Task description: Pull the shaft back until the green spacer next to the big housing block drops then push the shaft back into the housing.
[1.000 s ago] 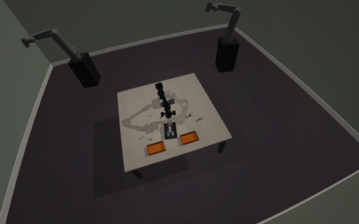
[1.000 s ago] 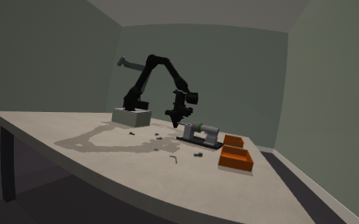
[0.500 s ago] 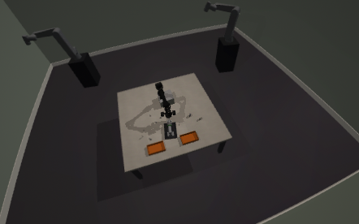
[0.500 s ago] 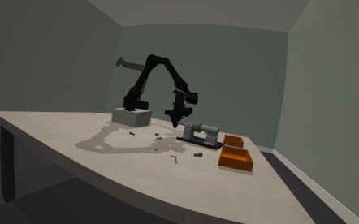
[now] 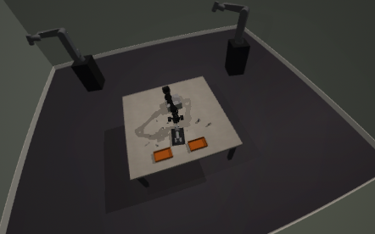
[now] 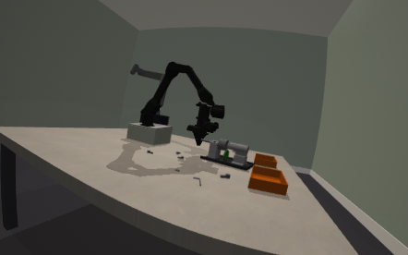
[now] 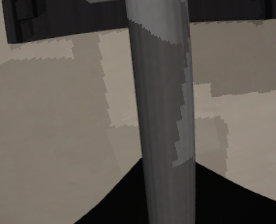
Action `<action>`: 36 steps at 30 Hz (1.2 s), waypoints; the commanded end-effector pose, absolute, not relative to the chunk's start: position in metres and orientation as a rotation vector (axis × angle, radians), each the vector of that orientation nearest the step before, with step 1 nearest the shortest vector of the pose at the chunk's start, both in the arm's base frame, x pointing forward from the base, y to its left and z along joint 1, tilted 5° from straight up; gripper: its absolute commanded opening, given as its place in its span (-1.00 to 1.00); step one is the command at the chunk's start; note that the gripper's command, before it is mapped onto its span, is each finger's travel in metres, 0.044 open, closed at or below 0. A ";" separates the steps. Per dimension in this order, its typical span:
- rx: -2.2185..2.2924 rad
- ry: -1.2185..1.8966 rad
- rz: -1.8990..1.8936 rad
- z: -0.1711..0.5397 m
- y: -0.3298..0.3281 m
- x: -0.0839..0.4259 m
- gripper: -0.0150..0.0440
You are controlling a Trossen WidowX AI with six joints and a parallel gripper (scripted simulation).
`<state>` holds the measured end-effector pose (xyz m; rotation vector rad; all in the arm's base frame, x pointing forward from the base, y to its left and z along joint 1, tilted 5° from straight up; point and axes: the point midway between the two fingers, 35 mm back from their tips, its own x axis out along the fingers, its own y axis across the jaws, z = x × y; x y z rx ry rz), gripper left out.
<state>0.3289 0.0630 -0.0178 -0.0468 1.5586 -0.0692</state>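
My gripper [image 5: 176,123] [image 6: 199,142] [image 7: 161,165] is shut on the grey shaft [image 7: 161,85], at the end that sticks out of the fixture toward the arm's base. The green spacer [image 6: 226,155] shows in the exterior view between the support block [image 6: 213,151] and the big housing block [image 6: 239,158]. It sits below the line of the shaft, low over the black base plate [image 6: 246,166] [image 7: 64,27]; whether it touches the plate is too small to tell. A grey collar-like part [image 6: 222,144] is at shaft height beside the support block. The shaft's far end is hidden.
Two orange trays [image 5: 163,155] [image 5: 197,144] [image 6: 267,187] stand beyond the housing end of the fixture. A hex key [image 6: 199,180], a dark bolt-like part [image 6: 225,176] and several small dark parts lie on the table [image 5: 145,165] [image 6: 162,199] around it. The arm's pale base block [image 6: 149,134] is behind.
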 end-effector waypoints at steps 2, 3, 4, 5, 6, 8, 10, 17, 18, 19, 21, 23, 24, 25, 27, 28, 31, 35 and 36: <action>-0.047 1.559 -0.069 -0.018 0.063 0.329 -0.49; -0.047 1.559 -0.069 -0.018 0.063 0.329 -0.49; -0.047 1.559 -0.069 -0.018 0.063 0.329 -0.49; -0.047 1.559 -0.069 -0.018 0.063 0.329 -0.49; -0.047 1.559 -0.069 -0.018 0.063 0.329 -0.49; -0.047 1.559 -0.069 -0.018 0.063 0.329 -0.49; -0.046 1.560 -0.070 -0.018 0.063 0.329 -0.49; -0.045 1.561 -0.072 -0.018 0.063 0.331 -0.49; -0.045 1.561 -0.072 -0.018 0.063 0.332 -0.49; -0.045 1.561 -0.072 -0.018 0.063 0.332 -0.49; -0.045 1.560 -0.072 -0.017 0.063 0.333 -0.49; -0.045 1.560 -0.072 -0.017 0.063 0.334 -0.49; -0.045 1.560 -0.072 -0.017 0.063 0.334 -0.49; -0.045 1.560 -0.072 -0.017 0.063 0.334 -0.49; -0.045 1.560 -0.072 -0.017 0.063 0.335 -0.49; -0.045 1.560 -0.072 -0.017 0.063 0.335 -0.49; -0.045 1.560 -0.072 -0.017 0.063 0.337 -0.49; -0.045 1.560 -0.072 -0.017 0.063 0.338 -0.49; -0.045 1.560 -0.072 -0.017 0.063 0.338 -0.49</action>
